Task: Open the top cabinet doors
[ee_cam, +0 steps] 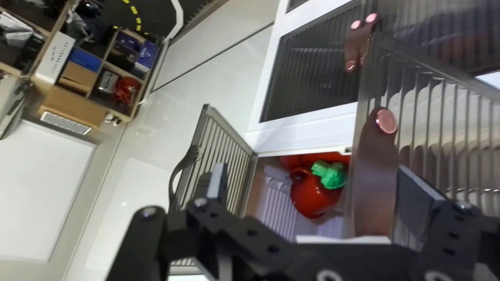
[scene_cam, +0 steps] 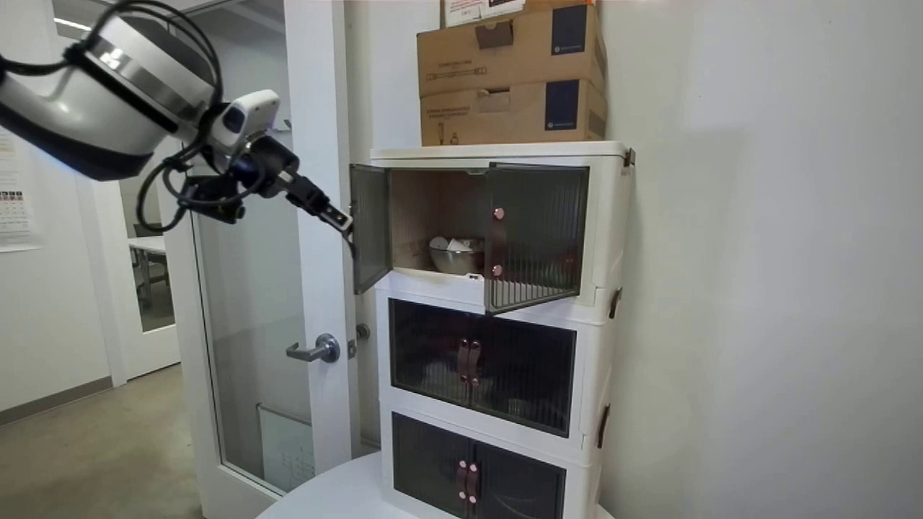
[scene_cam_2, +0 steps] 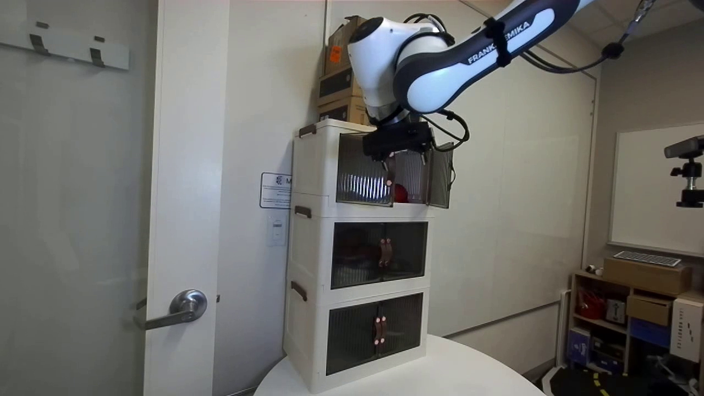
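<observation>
The top cabinet doors [scene_cam: 541,223] are both hanging open, high above the tabletop [scene_cam_2: 467,368]; this is showing no corner, only a curved edge, and the white cabinet [scene_cam_2: 305,247] is standing near the part of that edge which is facing the wall [scene_cam: 757,288]. The gripper [ee_cam: 310,175] is hanging in front of the doors, farther from this edge, with the near door [scene_cam_2: 357,179] seemingly just beside it. For doing the step well, in my judgement, one finger should be passing behind the free side of this door and should be pressing it outward slowly, along its swing, without squeezing, and the gripper should be avoiding the opposite door [scene_cam_2: 440,176]. The fingers [ee_cam: 216,181] are standing wide apart and are clamping nothing. In the wrist view the brown handle [ee_cam: 375,175] is appearing between them, but whether it is really lying there or beyond the tips, I am not able to tell. In an exterior view a fingertip [scene_cam: 339,218] is meeting the outline of the near door; touching is possible, not certain.
</observation>
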Controlling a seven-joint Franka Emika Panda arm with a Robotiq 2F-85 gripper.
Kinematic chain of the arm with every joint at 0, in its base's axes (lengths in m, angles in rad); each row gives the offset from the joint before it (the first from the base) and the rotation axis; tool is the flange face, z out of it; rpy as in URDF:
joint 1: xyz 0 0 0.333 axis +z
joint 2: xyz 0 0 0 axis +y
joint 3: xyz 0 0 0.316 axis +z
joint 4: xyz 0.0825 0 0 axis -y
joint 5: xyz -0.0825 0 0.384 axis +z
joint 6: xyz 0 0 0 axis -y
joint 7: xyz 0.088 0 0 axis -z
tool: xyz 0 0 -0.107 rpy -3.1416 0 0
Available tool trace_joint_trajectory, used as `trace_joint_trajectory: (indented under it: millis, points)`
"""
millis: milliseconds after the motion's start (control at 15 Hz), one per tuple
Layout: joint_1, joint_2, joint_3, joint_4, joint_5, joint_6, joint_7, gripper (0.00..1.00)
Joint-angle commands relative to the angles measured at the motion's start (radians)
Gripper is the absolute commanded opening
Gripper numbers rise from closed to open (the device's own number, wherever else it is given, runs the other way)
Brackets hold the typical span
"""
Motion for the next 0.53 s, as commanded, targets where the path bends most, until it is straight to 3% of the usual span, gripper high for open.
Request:
trace_joint_trajectory:
  millis: [0,200,467]
  points:
    - [-0.003,-0.139,0.033,-0.167,0.057,0.145,-0.030,1.00]
    - [0.009,-0.168,0.051,-0.224,0.055,0.236,-0.025,1.00]
    - [0.032,-0.204,0.080,-0.307,0.047,0.250,0.004,1.00]
